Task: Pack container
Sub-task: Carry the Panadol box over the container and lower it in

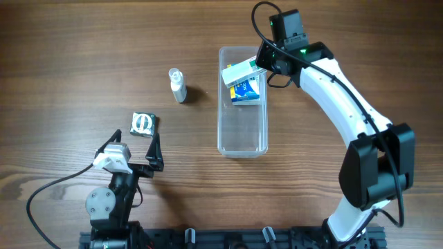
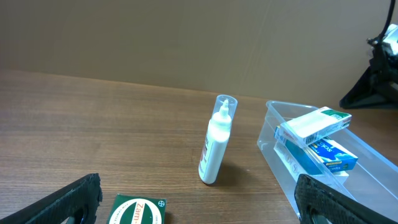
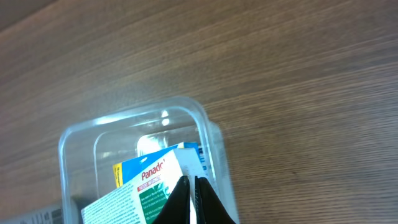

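Closest in is the left hand [image 1: 133,144], held up near the front of the wooden surface [image 1: 62,69], with its fingers [image 2: 62,202] spread wide, so totally released. Just past its fingertips lies a little green and white box [image 1: 144,123], flat on the wood, and you can read lettering starting "Ze" in the left wrist view. A bit further out and slightly to the right, a small white bottle [image 1: 178,85] with a clear cap stands on its own, apart from both that box and the tub. Then the tub [image 1: 242,146] itself: clear plastic, long with rounded corners, sitting about mid-surface to the right of the bottle, its long side running away from the robot. At its far end a blue box [image 1: 247,93] lies on the bottom. A white box [image 1: 237,72] with green print sits tilted on top of it, one end propped higher, with "Panad" readable in the right wrist view. Furthest out, the right hand [image 1: 261,63] reaches over the tub's far right corner, right at the raised end of that white box. Its fingers [image 3: 180,199] look pinched almost together with just a sliver between them, so clenched, but honestly can't tell whether they've got the box's edge.
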